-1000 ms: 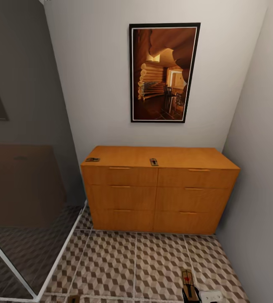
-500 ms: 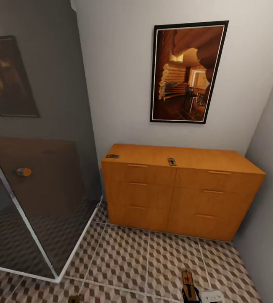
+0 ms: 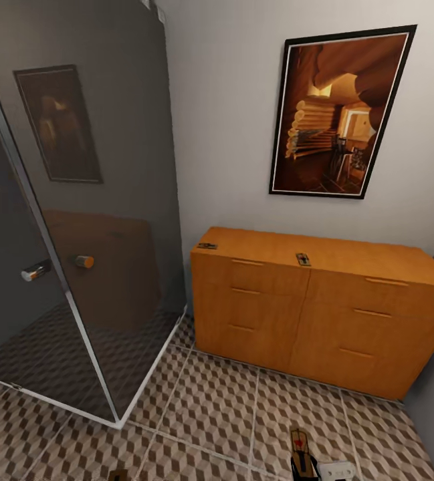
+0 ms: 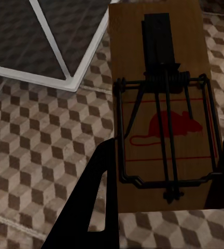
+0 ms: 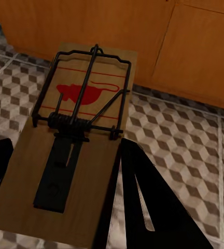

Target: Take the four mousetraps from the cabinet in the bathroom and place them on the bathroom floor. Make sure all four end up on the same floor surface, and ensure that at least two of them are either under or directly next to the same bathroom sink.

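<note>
Mousetraps are in both of my grippers right now: the left gripper (image 4: 164, 207) has its black fingers (image 4: 91, 197) pressed against the two long edges of a mousetrap (image 4: 164, 104) with the red mouse print facing the camera, and the right gripper (image 5: 60, 197) is clamped the same way on a second mousetrap (image 5: 75, 150), its wire bar and spring plain to see. Beneath both I see the bathroom floor (image 4: 39, 150) with its cube-pattern tiles, and in my left wrist view the white frame of the glass shower screen (image 4: 65, 57) runs along the floor near the held trap. From my head view, the right gripper's trap (image 3: 301, 451) pokes up at the lower edge, over the tiles. Ahead stands the cabinet (image 3: 323, 314), against the wall in the corner, just beside the shower screen (image 3: 76, 220). Two more mousetraps lie on the cabinet's top: one (image 3: 207, 246) at its far left front corner, the other (image 3: 303, 259) near the front edge at about the middle. They are well apart from each other. A framed picture (image 3: 340, 113) hangs on the wall above the cabinet.
</note>
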You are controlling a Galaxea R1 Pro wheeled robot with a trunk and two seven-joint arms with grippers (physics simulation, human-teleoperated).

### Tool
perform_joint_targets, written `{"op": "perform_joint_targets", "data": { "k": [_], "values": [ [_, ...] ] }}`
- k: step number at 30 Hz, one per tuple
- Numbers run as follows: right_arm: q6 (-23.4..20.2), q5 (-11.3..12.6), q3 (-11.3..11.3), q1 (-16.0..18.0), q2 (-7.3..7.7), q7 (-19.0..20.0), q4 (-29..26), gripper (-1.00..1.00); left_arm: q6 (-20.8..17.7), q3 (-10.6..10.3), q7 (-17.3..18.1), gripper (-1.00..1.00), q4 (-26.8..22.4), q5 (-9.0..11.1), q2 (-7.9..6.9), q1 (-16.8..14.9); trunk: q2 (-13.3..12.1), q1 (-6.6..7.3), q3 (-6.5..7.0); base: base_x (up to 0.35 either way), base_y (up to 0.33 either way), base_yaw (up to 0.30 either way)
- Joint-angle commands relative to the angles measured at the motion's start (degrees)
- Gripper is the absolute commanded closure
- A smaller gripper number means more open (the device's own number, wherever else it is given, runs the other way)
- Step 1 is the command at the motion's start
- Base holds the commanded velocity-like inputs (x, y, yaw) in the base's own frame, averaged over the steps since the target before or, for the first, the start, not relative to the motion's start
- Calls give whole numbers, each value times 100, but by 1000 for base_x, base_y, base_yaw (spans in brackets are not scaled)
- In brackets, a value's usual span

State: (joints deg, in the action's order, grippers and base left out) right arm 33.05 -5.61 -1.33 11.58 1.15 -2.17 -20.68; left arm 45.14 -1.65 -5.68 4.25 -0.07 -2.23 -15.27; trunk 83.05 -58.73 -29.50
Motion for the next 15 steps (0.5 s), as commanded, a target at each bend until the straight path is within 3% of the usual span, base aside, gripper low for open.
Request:
{"op": "perform_joint_targets", "data": {
  "k": [1,15],
  "values": [
    [17,-37,-17,2,0,7,2,100,30,-20,-39,100,23,-11,2,-11,3,0,-6,-1,0,251],
    [17,-38,-16,2,-9,6,2,100,30,-20,-39,100,23,-11,3,-11,3,0,-6,0,0,251]
  ]
}}
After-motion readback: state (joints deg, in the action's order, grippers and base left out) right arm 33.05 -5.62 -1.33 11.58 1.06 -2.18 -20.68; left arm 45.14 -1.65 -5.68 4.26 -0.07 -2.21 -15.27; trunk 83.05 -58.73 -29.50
